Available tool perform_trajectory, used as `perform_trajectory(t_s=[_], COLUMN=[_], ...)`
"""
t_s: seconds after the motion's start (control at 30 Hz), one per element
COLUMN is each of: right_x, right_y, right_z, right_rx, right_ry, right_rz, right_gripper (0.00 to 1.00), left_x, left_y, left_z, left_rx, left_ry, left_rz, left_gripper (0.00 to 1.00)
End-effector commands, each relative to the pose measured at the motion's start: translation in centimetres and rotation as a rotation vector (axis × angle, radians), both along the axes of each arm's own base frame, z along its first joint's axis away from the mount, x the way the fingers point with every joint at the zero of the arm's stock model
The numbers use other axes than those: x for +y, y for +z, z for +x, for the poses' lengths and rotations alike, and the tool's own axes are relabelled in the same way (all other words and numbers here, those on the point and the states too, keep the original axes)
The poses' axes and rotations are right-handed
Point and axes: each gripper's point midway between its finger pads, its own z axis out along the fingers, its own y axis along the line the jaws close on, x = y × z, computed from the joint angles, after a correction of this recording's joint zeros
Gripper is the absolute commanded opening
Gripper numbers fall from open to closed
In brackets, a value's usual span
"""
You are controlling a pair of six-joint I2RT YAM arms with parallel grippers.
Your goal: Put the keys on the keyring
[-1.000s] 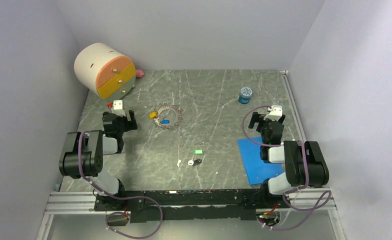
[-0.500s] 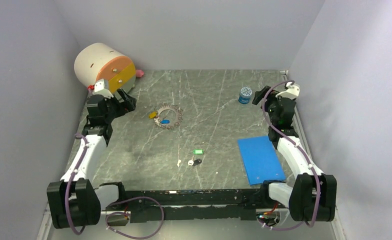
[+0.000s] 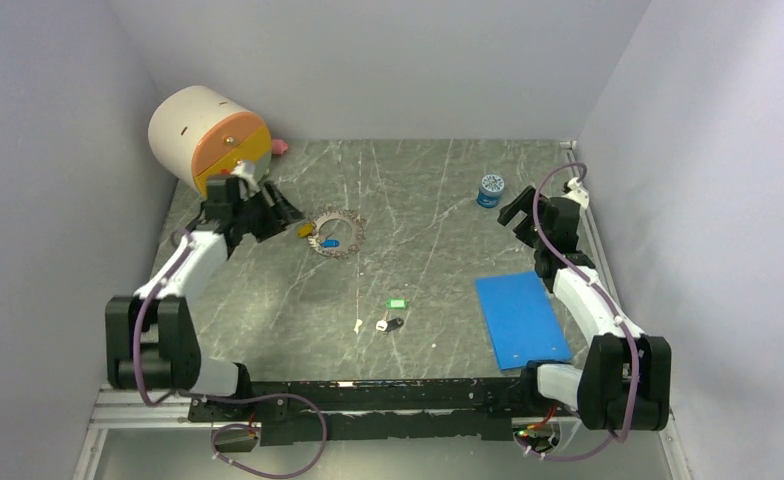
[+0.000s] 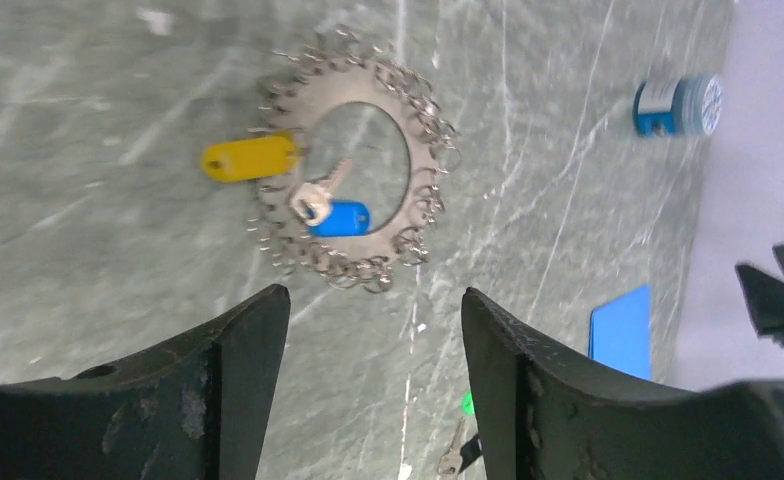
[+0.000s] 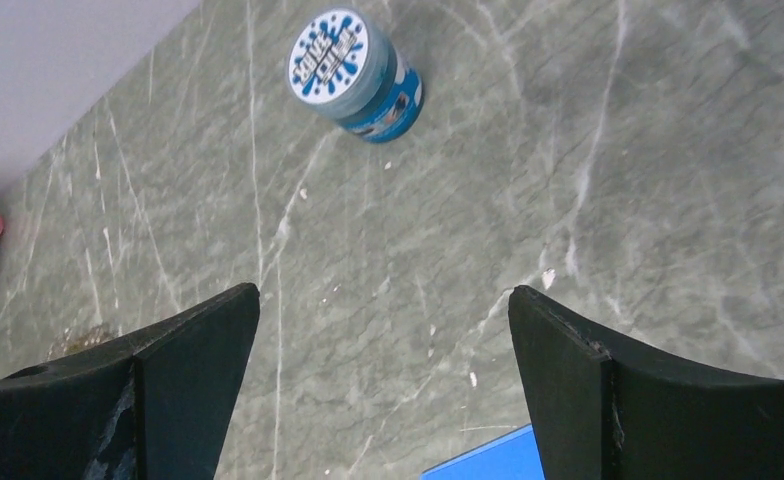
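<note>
Just left of the keyring (image 3: 349, 222) in the overhead view is the left gripper (image 3: 286, 212), far nearer than the right gripper (image 3: 513, 208). The green key (image 3: 397, 303) and black key (image 3: 394, 323) lie on the counter (image 3: 438, 260), basewards of the keyring.

Left wrist: the keyring lies flat, dead ahead of parted, empty jaws. The yellow key (image 4: 248, 158) sits crosswise at its rim, the blue key (image 4: 336, 218) inside.

Right wrist: jaws wide apart and empty. The lid print on the blue jar (image 5: 358, 72) is unreadable.

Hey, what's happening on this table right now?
Nothing is held at the moment. The left tool hovers open beside the keyring, where a yellow key and a blue key lie. A green key and a black key lie loose mid-table. The right tool is open, near a blue jar.
</note>
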Motion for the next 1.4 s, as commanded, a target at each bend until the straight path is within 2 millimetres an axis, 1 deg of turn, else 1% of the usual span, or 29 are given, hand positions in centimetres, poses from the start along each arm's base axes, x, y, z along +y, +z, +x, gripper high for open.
perform_trajectory(t_s=[0.0,0.07,0.1,0.2,0.3,0.37,0.53,0.6,0.67,0.73,0.83,0.93,1.03,1.13,1.27,1.33,1.37], right_x=[1.9,2.4,2.5,3.2,3.7,3.8,5.7,6.3,6.8,7.2,7.6,7.6,8.1,8.9,9.8,10.1,10.3], right_y=[1.1,0.6,0.4,-0.5,-1.2,-1.5,-1.4,-1.9,-2.6,-2.9,-3.2,-3.5,-3.4,-3.5,-3.7,-3.6,-3.6], right_z=[1.7,2.1,2.3,2.2,1.9,1.6,1.5,1.4,1.1,0.6,-0.2,-0.9,-1.2,-1.4,-1.5,-1.5,-1.5], right_rx=[-0.037,-0.02,0.0,0.05,0.052,0.058,0.043,0.055,0.076,0.088,0.096,0.107,0.084,0.073,0.051,0.043,0.041], right_ry=[0.079,0.106,0.106,0.15,0.189,0.194,0.28,0.306,0.318,0.33,0.356,0.358,0.388,0.429,0.465,0.479,0.488], right_rz=[0.079,0.093,0.101,0.115,0.116,0.122,0.19,0.219,0.25,0.27,0.287,0.275,0.288,0.323,0.362,0.369,0.367], right_gripper=[0.99,0.99,0.99,0.99,0.99,0.99,0.99,0.99,0.99,0.99,0.99,0.99,0.99,0.99,0.99,0.99,0.99], left_x=[-5.6,-7.2,-7.9,-8.9,-9.8,-10.3,-12.9,-13.7,-14.0,-14.6,-16.5,-18.1,-19.3,-20.0,-21.9,-22.9,-23.2], left_y=[0.1,-1.1,-2.3,-3.8,-5.6,-6.7,-8.6,-9.4,-10.2,-11.0,-11.7,-12.4,-12.6,-12.2,-10.2,-8.6,-8.3], left_z=[1.3,1.9,2.1,2.9,3.7,4.1,4.6,4.7,4.8,4.7,4.2,3.4,2.2,0.6,-1.9,-2.9,-3.3], left_rx=[0.048,0.097,0.136,0.17,0.184,0.199,0.194,0.188,0.2,0.216,0.212,0.219,0.233,0.239,0.203,0.164,0.156], left_ry=[-0.192,-0.235,-0.256,-0.281,-0.297,-0.302,-0.35,-0.376,-0.382,-0.395,-0.445,-0.486,-0.518,-0.523,-0.56,-0.579,-0.584], left_rz=[0.081,0.181,0.234,0.405,0.472,0.476,0.437,0.422,0.408,0.379,0.306,0.273,0.264,0.262,0.186,0.147,0.128], left_gripper=[0.69,0.7,0.71,0.73,0.74,0.75,0.79,0.8,0.81,0.81,0.79,0.78,0.76,0.76,0.76,0.76,0.77])
